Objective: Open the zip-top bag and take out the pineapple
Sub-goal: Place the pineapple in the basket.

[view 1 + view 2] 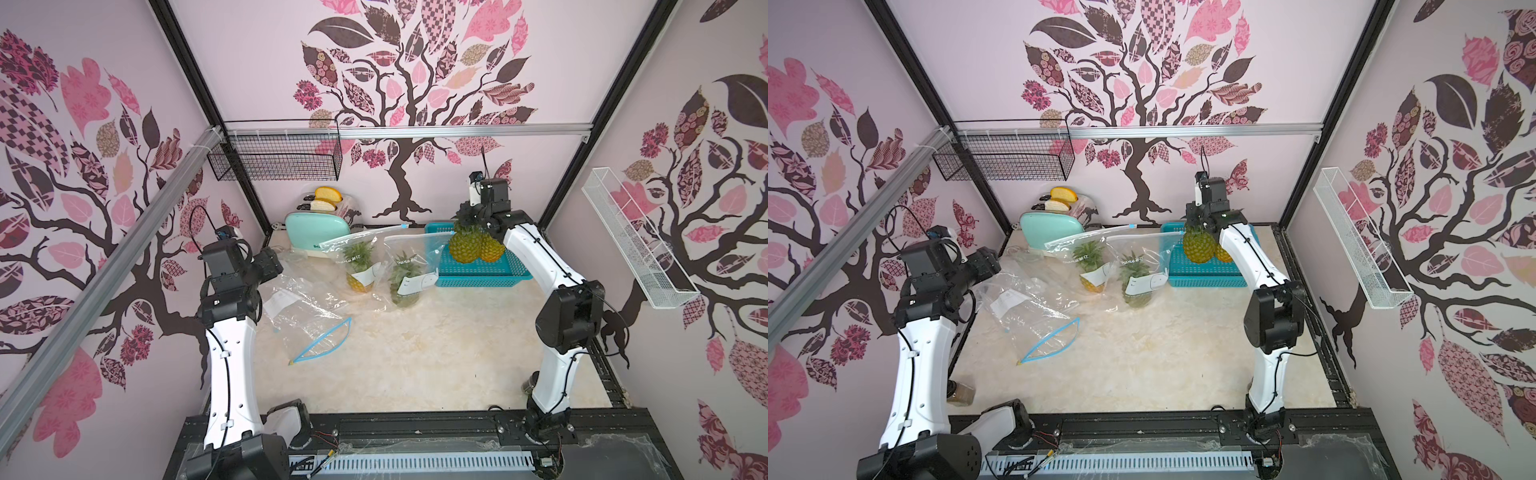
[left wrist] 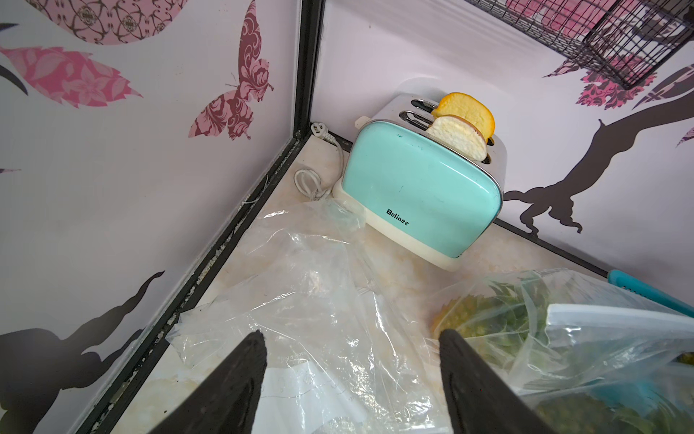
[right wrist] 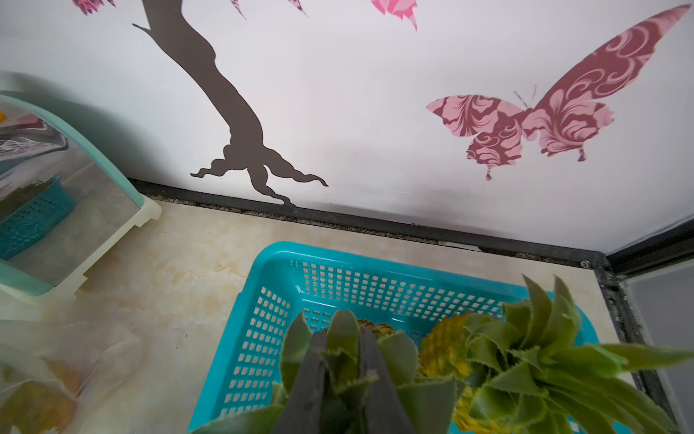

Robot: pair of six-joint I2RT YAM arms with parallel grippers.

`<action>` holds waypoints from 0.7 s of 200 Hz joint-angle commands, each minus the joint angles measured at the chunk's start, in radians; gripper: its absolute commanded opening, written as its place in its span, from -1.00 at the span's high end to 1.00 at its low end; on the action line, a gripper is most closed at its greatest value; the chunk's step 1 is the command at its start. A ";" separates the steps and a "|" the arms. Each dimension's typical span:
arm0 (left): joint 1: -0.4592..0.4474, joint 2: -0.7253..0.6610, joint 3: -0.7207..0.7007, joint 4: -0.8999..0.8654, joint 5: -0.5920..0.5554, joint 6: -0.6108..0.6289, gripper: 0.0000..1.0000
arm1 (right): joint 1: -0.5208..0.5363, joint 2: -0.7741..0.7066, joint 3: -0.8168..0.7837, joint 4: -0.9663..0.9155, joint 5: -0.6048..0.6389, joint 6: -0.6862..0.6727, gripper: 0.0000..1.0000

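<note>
– Top views: pineapples, how many?

– Four. Held pineapple free of any bag, upright, crown up, over the basket at the side nearest the bags; cannot tell whether touching the basket floor. Loose pineapple just beside it, in the basket. Two more inside bags, one each.

– Bags, then?

– Three. Left bag and right bag standing side by side between toaster and basket. Empty bag lying flat on the table, mouth gaping.

– Anything else to count?

– One basket, one toaster in the far left corner, two bread slices poking from its slots. One black rack on the back wall, one white rack on the right wall.

– And the arms?

– Two. Right arm extended to the far side, wrist bent down over the basket. Right gripper pinched tight on the crown leaves of the held pineapple, clearest from the right wrist view. Left arm upright, bent at the top, pointing toward the toaster corner. Left gripper spread wide above the empty bag, nothing between the fingers.
</note>
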 commanded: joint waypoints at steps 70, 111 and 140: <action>0.001 -0.026 -0.046 0.064 0.025 -0.016 -0.50 | -0.096 0.030 -0.039 0.272 -0.074 0.114 1.00; 0.002 -0.035 -0.061 0.068 0.026 -0.014 -0.50 | -0.112 0.043 -0.082 0.307 -0.063 0.118 1.00; 0.001 -0.040 -0.074 0.082 0.035 -0.022 -0.50 | -0.114 0.059 -0.092 0.310 -0.091 0.119 0.93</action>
